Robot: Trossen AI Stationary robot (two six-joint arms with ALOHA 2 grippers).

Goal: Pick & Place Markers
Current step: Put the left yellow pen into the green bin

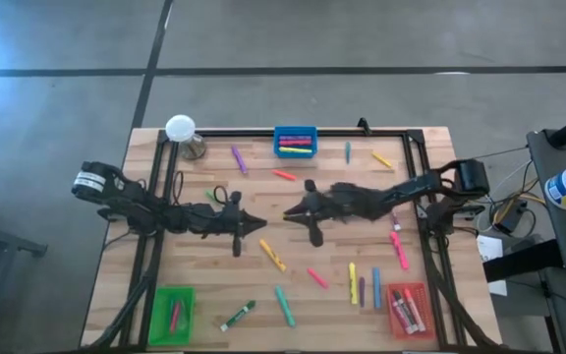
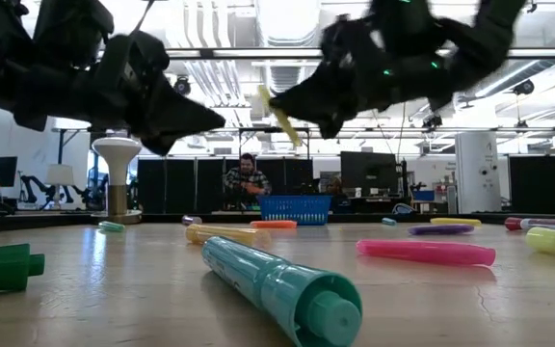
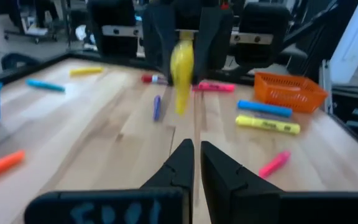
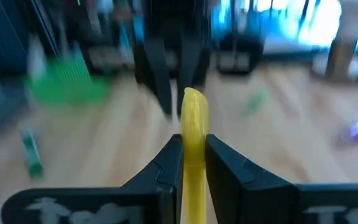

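Observation:
My right gripper hangs above the table's middle, shut on a yellow marker, which also shows in the low view and the left wrist view. Facing it from the left, my left gripper is level, shut and holds nothing. Other markers lie flat on the wooden table: a yellow one, a pink one, a teal one, a green one and several more. My right gripper pinches the yellow marker between its two fingers, coming roughly level from the table's right side. The marker's free end sticks out past the fingertips toward my left gripper. The marker is lifted clear of the table and tilted.
A blue tray with markers stands at the far edge, a green tray at the near left, a red tray at the near right. A white-topped stand is at the far left. A person sits beyond the table.

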